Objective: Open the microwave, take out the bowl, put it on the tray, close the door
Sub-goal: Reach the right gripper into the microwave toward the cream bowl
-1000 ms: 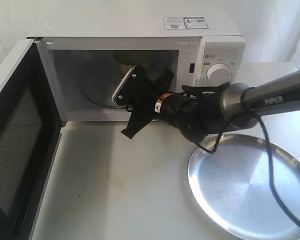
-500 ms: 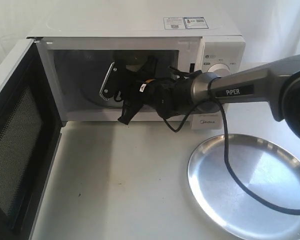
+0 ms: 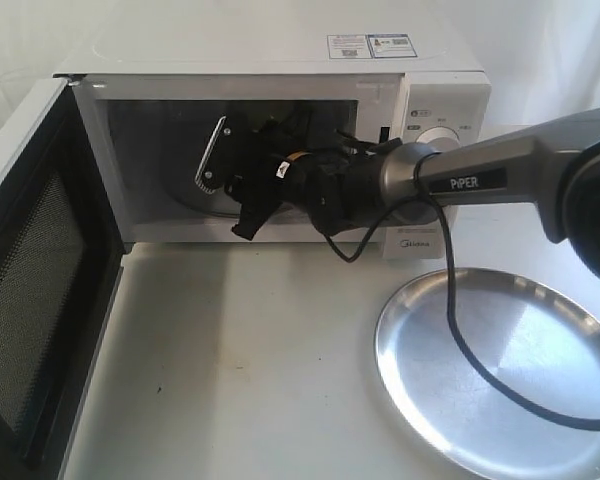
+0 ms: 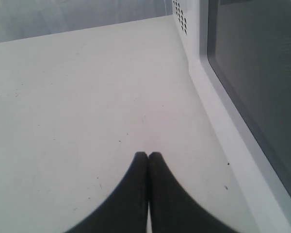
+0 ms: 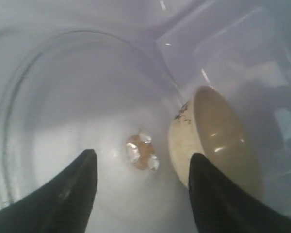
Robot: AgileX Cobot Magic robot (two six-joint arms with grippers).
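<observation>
The door [image 3: 40, 290] hangs wide open at the left of the exterior frame, so I count the first step as done. The bowl [image 5: 213, 145] is not yet out: it sits on the glass turntable [image 5: 63, 97] inside the microwave [image 3: 280, 50], upper centre of the frame. My right gripper [image 3: 225, 190] is in the cavity, half open and holding nothing, one finger just beside the bowl. What is left, as I judge it: grasp the bowl, carry it to the tray [image 3: 500, 380] at lower right, then shut the door. My left gripper [image 4: 148, 156] is pinched together above the counter [image 3: 260, 360], beside the door. The counter is white and matt with a few dark specks. Pale walls stand behind.
</observation>
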